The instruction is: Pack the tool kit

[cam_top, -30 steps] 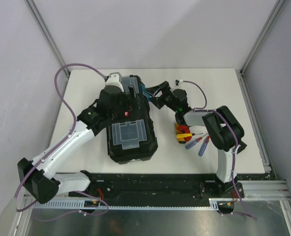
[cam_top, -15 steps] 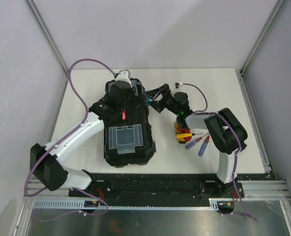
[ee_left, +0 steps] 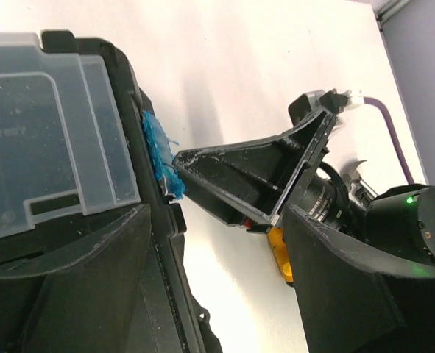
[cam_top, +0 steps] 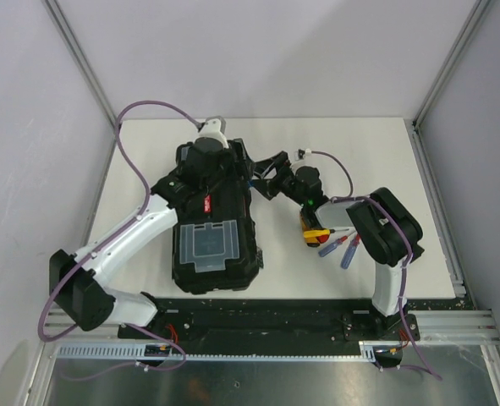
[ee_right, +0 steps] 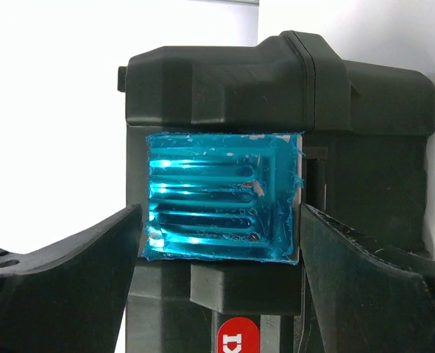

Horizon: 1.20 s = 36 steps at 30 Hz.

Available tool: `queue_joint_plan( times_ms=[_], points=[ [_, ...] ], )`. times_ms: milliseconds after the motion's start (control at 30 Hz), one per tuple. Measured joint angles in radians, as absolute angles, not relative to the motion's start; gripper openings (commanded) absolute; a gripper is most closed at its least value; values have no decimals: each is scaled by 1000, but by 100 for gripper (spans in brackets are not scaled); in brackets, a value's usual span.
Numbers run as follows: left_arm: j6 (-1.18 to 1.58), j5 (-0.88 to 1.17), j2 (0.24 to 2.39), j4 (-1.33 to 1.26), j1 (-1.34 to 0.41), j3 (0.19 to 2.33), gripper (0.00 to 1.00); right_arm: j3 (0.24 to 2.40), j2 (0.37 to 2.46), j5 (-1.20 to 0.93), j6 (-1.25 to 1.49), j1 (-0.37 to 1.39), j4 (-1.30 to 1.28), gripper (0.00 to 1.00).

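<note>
White table [cam_top: 385, 152] w/ grey walls [cam_top: 275, 51], alu. frame posts [cam_top: 79, 59] at corners

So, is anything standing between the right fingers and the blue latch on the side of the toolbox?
Nothing visible does. In the right wrist view the blue latch sits straight ahead on the toolbox, framed by the open gap between the right fingers, with only bare space in front of it.
</note>
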State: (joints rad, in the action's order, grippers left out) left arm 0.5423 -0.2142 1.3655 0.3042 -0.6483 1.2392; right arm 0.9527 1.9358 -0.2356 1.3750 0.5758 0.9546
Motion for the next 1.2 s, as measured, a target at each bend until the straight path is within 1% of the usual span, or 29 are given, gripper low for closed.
queue_joint_plan(
  times_ms=[167,267,400,600,767,833,1033,1200],
  points=[
    [544,-249,1264,326,-636,1190,78,953,1925,-241,1369,595,931,87],
    [555,-283,1171,377,-623,1130,78,953,1925,-244,1369,596,930,87],
    [580,-331,1113,443,-603,1075,80,953,1925,-244,1369,596,929,87],
    [612,-355,1102,526,-567,1025,82,953,1925,-243,1369,597,928,86],
    [607,-331,1143,483,-545,1022,83,953,1925,-236,1368,604,928,86],
    [574,-293,1165,436,-512,1022,82,953,1925,-227,1367,607,928,86],
    [416,-88,1234,343,-399,1044,80,953,1925,-171,1364,612,929,86],
    [300,80,1356,268,-307,1117,85,953,1925,-109,1367,615,933,87]
  ],
)
